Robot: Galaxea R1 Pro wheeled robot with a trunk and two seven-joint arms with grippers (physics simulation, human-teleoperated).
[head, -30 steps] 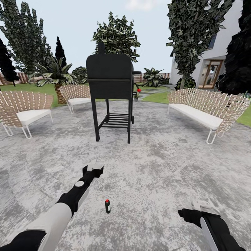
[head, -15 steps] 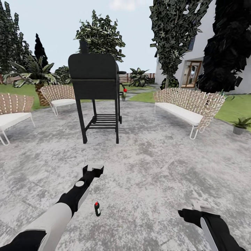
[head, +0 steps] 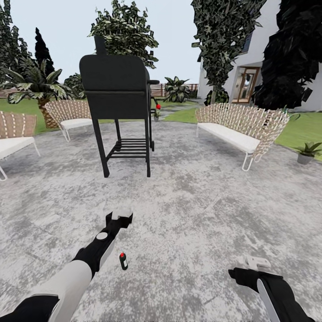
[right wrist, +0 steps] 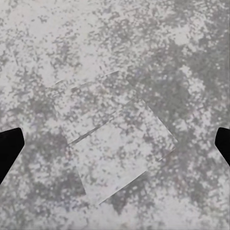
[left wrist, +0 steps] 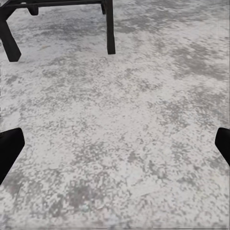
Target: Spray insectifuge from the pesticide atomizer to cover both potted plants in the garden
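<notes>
We see our left arm reaching forward and slightly inward, white sleeve running into a black wrist, its end effector held low with the two dark fingertips spread wide apart and nothing between them. Our right arm stays lower and closer to us, its end effector likewise spread wide, fingertips apart and empty
</notes>
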